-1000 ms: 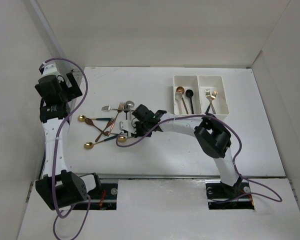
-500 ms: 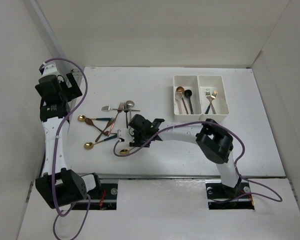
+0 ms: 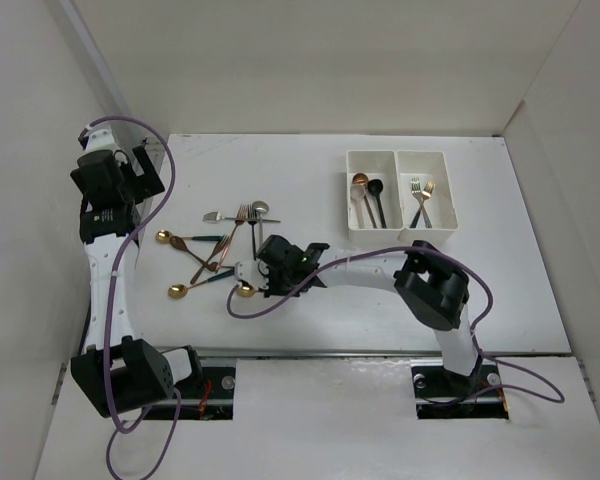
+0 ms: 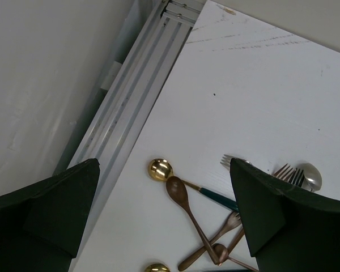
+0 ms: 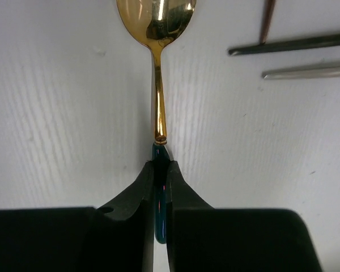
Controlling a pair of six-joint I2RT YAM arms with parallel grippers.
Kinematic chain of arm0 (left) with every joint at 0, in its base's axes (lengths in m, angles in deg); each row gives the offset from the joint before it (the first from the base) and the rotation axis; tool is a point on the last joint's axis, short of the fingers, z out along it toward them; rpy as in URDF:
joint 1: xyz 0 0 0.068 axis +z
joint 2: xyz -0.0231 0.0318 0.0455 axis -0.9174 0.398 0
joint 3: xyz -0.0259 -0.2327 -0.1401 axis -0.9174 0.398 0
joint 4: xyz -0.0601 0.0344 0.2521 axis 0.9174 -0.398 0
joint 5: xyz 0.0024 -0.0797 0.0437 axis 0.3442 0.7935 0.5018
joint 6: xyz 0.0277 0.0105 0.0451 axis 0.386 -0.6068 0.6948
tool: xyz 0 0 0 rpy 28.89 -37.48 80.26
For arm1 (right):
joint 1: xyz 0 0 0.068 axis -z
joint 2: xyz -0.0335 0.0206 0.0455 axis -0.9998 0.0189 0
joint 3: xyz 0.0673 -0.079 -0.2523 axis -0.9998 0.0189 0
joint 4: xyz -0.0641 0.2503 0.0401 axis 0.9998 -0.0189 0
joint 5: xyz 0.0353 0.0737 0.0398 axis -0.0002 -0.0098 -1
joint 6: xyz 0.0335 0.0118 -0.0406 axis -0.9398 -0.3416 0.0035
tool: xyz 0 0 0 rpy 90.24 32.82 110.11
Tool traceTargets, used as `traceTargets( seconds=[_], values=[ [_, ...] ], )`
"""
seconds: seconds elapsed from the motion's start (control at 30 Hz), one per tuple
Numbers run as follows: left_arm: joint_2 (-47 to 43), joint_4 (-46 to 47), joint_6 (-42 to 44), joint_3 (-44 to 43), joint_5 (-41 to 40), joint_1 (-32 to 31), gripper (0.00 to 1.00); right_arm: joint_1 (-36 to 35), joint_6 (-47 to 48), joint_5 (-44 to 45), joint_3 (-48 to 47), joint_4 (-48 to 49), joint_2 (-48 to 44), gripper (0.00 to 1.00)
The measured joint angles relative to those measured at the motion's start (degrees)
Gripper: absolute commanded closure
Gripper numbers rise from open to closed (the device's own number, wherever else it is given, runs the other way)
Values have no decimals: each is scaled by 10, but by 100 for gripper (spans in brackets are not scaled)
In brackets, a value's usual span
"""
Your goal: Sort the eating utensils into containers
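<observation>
My right gripper [image 5: 161, 170], open a moment ago, is now clenching the green handle of the gold spoon [image 5: 159, 107] lying on the bench [image 5: 56, 113], so I am judging it ready for carrying to the containers [image 3: 397, 190] beyond.

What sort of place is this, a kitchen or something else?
Probably a robotics test bench, not a kitchen: a white table boxed in by plain panels, a left arm and right arm bolted at its edge, utensils laid out for sorting.
</observation>
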Motion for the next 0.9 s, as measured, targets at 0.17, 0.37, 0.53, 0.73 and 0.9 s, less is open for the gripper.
traceTargets(
  seconds=[0.17,0.37,0.53,0.73,0.9],
  values=[
    [2,-1,-2,0,2,4,2,-9,-15,-9,66,-14,-58,100],
    [17,-11,-8,-9,18,4,10,11,-104,-23,119,30,-177,100],
    [49,-29,-9,-37,40,1,22,101,-223,-7,120,169,-279,100],
    [97,-45,-2,-49,39,-88,22,257,-383,72,92,268,-288,100],
    [174,-54,6,-62,46,-221,35,346,-476,146,77,282,-231,100]
  ],
)
